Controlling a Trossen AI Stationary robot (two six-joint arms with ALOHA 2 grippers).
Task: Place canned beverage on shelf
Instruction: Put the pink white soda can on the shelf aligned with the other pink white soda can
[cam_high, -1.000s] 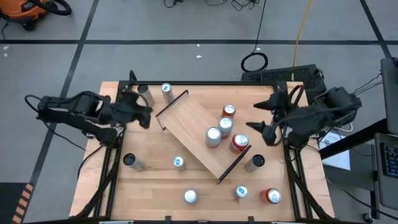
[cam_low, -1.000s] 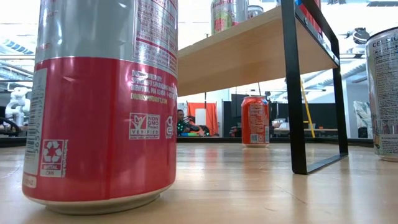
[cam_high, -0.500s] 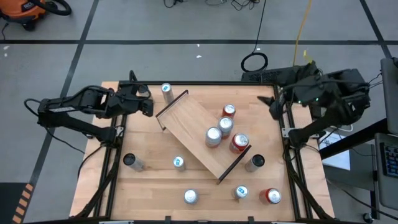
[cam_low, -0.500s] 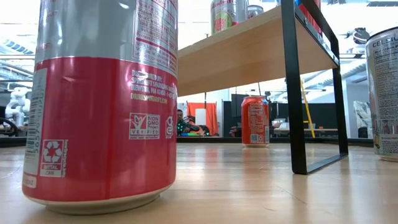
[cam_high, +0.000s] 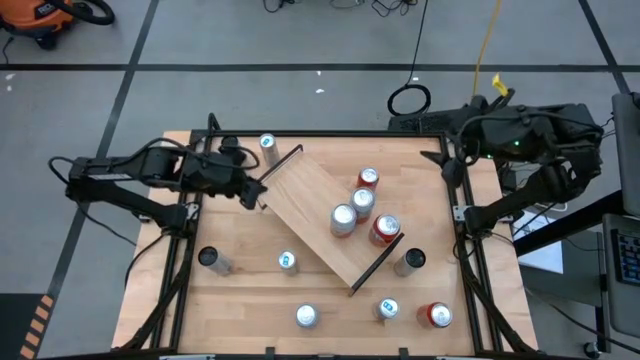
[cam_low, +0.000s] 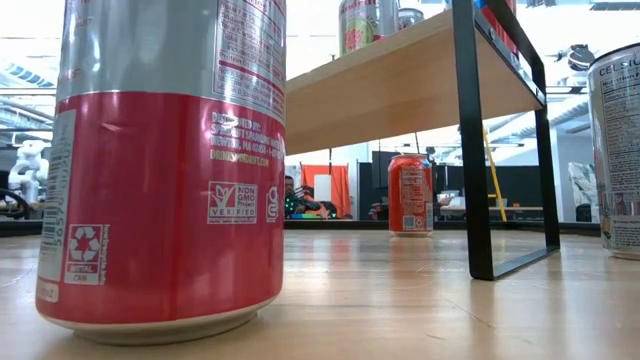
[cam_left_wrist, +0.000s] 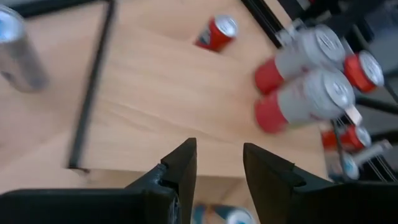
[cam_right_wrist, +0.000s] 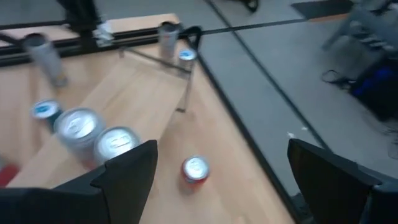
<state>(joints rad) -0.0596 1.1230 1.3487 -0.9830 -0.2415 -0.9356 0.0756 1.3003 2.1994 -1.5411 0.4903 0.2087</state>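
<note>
The shelf (cam_high: 325, 215), a light-wood board with black end rails, stands slantwise in the table's middle. Several red-and-silver cans (cam_high: 362, 202) stand upright on its right half; they also show in the left wrist view (cam_left_wrist: 305, 106) and the right wrist view (cam_right_wrist: 78, 127). My left gripper (cam_high: 254, 190) is open and empty above the shelf's left end, by its rail (cam_left_wrist: 93, 81); its fingers (cam_left_wrist: 183, 168) hover over the board. My right gripper (cam_high: 447, 160) is wide open and empty at the table's far right edge, its fingers (cam_right_wrist: 134, 168) well apart from the cans.
Loose cans stand on the tabletop: two at the far left (cam_high: 266, 143), two at the left front (cam_high: 287, 262), several along the near edge (cam_high: 306, 316) and one right of the shelf (cam_high: 411, 260). A big red can (cam_low: 160, 170) fills the low view.
My left gripper has swung toward the table's right, to the shelf's left rail end. My right gripper has drawn back from beside the cans on the shelf toward the table's far right corner. The cans and the shelf have stayed still.
</note>
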